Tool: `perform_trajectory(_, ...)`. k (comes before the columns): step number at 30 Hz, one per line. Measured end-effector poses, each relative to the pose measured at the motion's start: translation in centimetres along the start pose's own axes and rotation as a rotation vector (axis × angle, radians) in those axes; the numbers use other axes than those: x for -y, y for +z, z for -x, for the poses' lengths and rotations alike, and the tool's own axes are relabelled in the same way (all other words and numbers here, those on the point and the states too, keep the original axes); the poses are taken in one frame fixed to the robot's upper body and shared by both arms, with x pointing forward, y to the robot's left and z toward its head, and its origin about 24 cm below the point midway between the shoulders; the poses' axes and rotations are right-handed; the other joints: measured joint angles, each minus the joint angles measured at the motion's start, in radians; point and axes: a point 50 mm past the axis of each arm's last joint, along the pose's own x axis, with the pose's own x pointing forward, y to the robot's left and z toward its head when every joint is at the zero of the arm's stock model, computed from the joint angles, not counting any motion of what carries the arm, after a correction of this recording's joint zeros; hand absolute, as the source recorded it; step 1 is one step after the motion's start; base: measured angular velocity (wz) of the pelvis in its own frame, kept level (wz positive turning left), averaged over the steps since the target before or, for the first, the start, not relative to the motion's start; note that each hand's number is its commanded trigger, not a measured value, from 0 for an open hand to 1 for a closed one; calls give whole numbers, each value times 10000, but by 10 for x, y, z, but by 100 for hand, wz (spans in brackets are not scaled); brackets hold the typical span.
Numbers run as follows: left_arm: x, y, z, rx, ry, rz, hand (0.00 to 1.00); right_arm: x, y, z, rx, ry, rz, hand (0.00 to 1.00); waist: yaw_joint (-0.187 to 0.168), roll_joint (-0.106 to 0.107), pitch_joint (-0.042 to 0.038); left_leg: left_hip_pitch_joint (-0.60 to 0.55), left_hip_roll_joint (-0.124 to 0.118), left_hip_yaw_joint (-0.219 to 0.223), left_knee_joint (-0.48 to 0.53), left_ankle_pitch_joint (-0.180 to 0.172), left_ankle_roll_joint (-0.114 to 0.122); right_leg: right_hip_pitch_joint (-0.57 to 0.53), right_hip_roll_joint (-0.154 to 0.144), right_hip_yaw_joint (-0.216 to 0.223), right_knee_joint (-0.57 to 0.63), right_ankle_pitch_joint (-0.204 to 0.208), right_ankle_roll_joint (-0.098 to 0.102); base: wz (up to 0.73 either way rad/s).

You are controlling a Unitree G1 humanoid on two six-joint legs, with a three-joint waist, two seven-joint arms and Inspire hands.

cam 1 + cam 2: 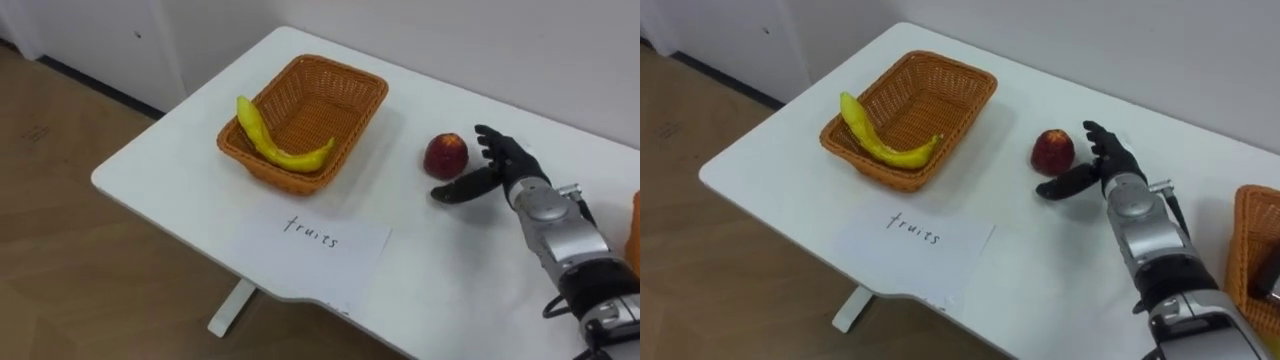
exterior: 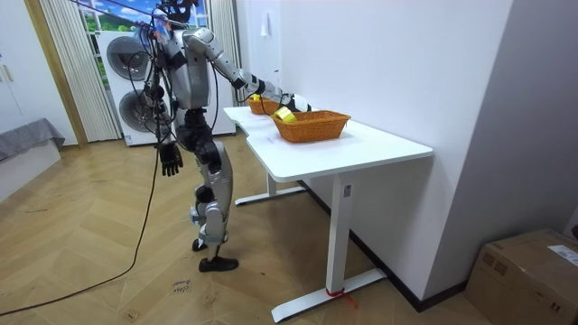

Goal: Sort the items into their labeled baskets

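Fingers of the right hand spread and released, red apple just beside them on the table.

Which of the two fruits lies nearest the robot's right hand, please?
The red apple, on the table right beside the open right hand; the banana lies across the fruit basket's rim, farther left.

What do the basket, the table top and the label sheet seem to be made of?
The basket: likely woven wicker or rattan, orange-brown weave, slightly glossy. The table top: smooth white laminate or painted board, matte. The label sheet: thin white paper, handwritten.
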Motion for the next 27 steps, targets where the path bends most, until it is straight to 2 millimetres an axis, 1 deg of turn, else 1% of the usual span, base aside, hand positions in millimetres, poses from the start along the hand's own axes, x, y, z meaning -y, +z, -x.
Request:
perform_trajectory(1, 0, 0, 0, 30, -10, -40, 0, 0, 0, 0, -4, -7, 1, 0, -3, 1, 1, -40, -2, 0, 14, 0, 0, -27, 0, 0, 0, 0, 0, 0)
perform_trajectory(3, 0, 1, 0, 93, -25, -57, 0, 2, 0, -1, 1, -42, 1, 0, 1, 28, 48, -115, -12, -15, 108, -4, 3, -52, -19, -11, 17, 1, -3, 3)
perform_trajectory(6, -1, 2, 0, 121, -8, -69, 0, 3, 3, -2, 38, -84, 1, 0, 19, 12, 38, -271, -13, -12, 175, -3, 1, -187, -21, -3, 22, -2, -18, 0)
perform_trajectory(7, 0, 2, 0, 122, -20, -82, 0, 4, 4, -2, 42, -104, 0, 0, 15, 27, 58, -306, -9, -13, 209, 0, 0, -206, -18, -11, 22, 9, -35, 0)
perform_trajectory(11, -1, 2, 0, 133, -25, -174, 0, 5, 5, -2, 96, -136, 12, 0, 17, 18, 44, -417, -9, -13, 272, -1, -1, -309, -21, -8, 4, 6, -41, 0)
perform_trajectory(19, -1, 4, 0, 164, -11, -194, 0, 6, 5, -2, 178, -158, 8, 0, 19, 29, 50, -452, -7, -13, 298, -2, -1, -353, -20, -7, 10, 9, -48, 0)
perform_trajectory(27, -4, 11, 0, 374, 53, -251, 0, 8, 5, -3, 160, -213, 51, 0, 25, 23, 49, -531, -17, -63, 333, -1, -2, -365, -6, -14, 1, 9, -49, 1)
